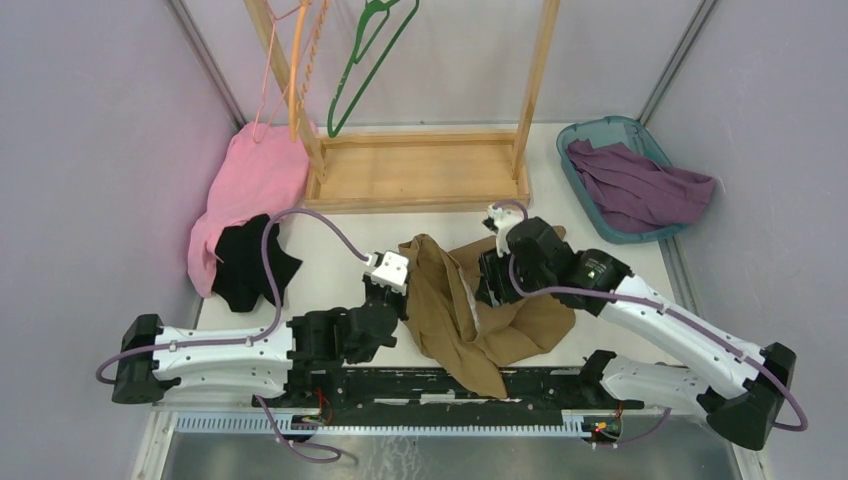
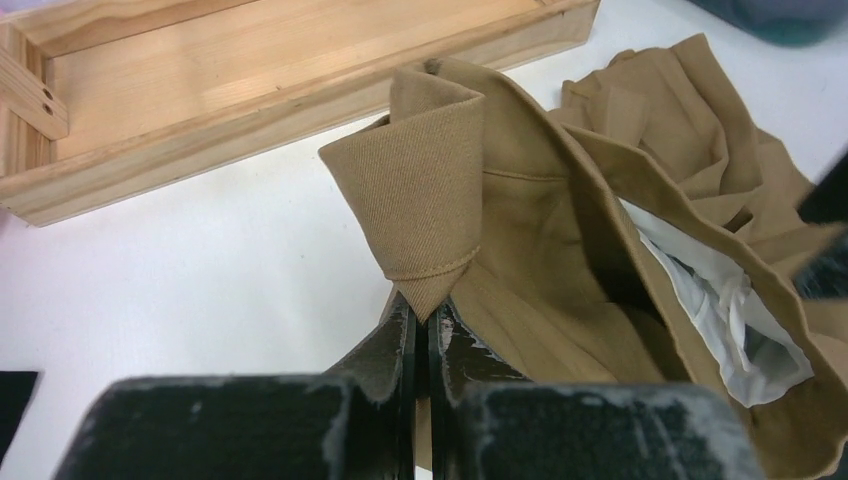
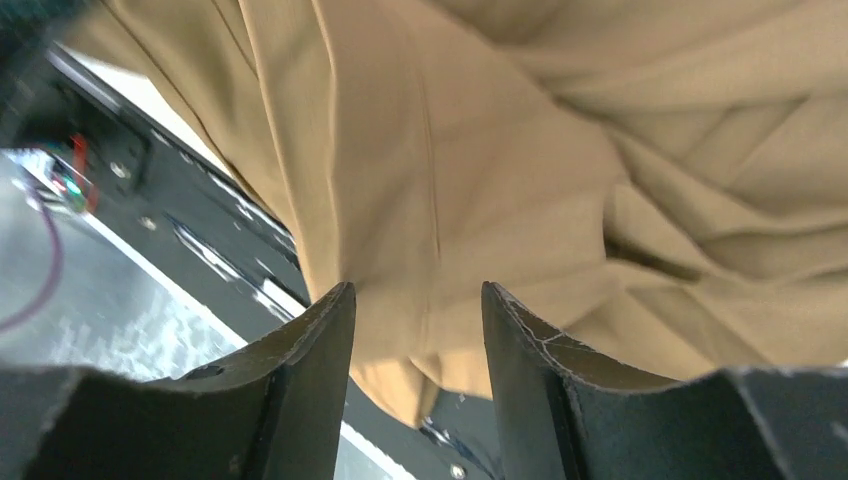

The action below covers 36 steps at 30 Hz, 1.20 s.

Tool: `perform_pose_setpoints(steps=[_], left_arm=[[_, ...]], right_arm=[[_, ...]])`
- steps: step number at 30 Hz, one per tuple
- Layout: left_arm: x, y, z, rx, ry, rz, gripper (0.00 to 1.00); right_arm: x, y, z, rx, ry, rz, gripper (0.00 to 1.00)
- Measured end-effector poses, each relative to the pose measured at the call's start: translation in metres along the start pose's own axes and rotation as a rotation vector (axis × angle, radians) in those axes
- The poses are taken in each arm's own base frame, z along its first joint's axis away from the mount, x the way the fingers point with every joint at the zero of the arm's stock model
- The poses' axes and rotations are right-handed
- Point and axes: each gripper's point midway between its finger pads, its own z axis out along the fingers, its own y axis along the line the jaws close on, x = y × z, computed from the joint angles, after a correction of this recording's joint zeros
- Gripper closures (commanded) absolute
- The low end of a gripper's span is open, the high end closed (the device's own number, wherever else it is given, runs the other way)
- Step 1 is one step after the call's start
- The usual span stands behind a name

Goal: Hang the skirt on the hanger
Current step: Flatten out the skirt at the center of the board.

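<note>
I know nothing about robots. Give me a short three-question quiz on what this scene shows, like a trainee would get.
1. True or false: the left hand is shut on a fold of the tan skirt.
2. What lies in the teal basket? A: a purple cloth. B: a red towel. C: white socks.
3. One word: is the right hand, poised over the skirt, open or shut?

Key: 1 true; 2 A; 3 open.
</note>
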Motion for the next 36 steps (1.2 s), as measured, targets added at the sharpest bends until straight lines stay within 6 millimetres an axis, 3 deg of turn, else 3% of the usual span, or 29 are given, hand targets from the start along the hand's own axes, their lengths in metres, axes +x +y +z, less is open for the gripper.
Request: perform_pose_setpoints(steps=[3,6,13,20,23,26,28,32,36], left_arm=[[0.007,-0.004,0.003,-0.002,0.020,0.029,0.97],[0.011,-0.006,0.005,-0.003,0.032,0.047,0.97],[0.013,-0.006,0.004,0.008,0.045,0.058,0.97],[0.010,-0.003,0.002,0.008,0.043,0.055,0.97],[0.010,-0.003,0.001,0.007,0.045,0.058,0.97],[0.010,-0.003,0.001,0.008,0.045,0.058,0.97],[0.010,-0.003,0.001,0.007,0.045,0.058,0.96],[0.007,0.001,0.000,-0.001,0.048,0.067,0.94],[-0.022,0.014,0.004,-0.041,0.056,0.041,0.94]], right_arm=[[0.036,-0.005,-0.002,0.031,0.058,-0.025,0.35],[0.052,-0.003,-0.006,0.040,0.068,-0.047,0.31],[0.061,0.010,-0.004,0.056,0.051,-0.111,0.30],[0.062,0.012,0.015,0.176,0.046,-0.197,0.30],[0.058,0.003,0.022,0.246,0.026,-0.194,0.47],[0.053,-0.006,0.026,0.305,0.004,-0.196,0.87],[0.051,-0.012,0.027,0.354,-0.006,-0.193,0.99],[0.037,-0.022,0.015,0.417,-0.043,-0.197,0.99],[-0.011,-0.027,-0.014,0.441,-0.129,-0.160,0.99]])
